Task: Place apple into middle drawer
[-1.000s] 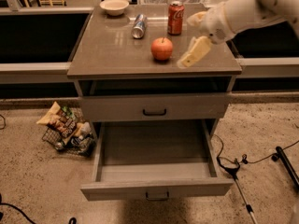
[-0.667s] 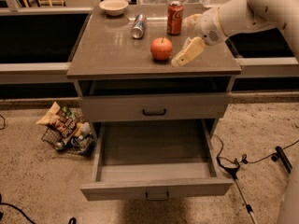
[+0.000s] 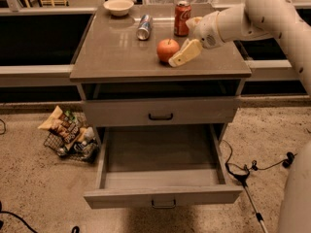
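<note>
The red-orange apple stands on the cabinet top, right of centre. My gripper comes in from the right on a white arm. It is open: the near finger is in front of the apple's right edge and the far finger is up by the red cola can. It holds nothing. Below, the middle drawer is pulled fully out, its grey floor bare and its small bar handle at the front.
A silver can lies on its side and a white bowl stands at the back of the top. A closed drawer front with a black handle is above the open drawer. A wire basket of snack bags and cables are on the floor.
The arm has moved left and slightly nearer, bringing the gripper's near finger in front of the apple's right edge. The apple and the drawer have not moved.
</note>
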### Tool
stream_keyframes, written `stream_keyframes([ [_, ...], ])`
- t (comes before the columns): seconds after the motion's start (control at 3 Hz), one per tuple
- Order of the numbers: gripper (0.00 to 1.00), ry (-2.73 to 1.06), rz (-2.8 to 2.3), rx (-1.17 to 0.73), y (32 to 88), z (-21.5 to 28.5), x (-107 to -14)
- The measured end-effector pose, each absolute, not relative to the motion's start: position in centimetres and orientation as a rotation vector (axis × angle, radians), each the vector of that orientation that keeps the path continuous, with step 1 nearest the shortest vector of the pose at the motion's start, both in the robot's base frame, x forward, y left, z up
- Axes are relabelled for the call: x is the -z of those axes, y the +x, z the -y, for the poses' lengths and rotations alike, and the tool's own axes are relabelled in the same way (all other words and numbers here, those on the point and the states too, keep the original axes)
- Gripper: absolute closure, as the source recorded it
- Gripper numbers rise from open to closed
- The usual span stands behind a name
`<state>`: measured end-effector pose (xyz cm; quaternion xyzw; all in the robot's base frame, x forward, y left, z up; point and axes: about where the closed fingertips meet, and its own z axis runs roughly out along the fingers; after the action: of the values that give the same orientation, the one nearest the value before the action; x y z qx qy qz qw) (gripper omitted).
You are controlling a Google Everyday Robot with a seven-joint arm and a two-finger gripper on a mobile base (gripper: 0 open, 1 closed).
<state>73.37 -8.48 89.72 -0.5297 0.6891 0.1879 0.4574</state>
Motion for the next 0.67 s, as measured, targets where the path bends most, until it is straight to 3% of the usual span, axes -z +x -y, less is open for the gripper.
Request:
stream_keyframes([
  [0.67, 0.0, -1.295, -1.71, -0.494, 76.3, 6.4, -87.0],
])
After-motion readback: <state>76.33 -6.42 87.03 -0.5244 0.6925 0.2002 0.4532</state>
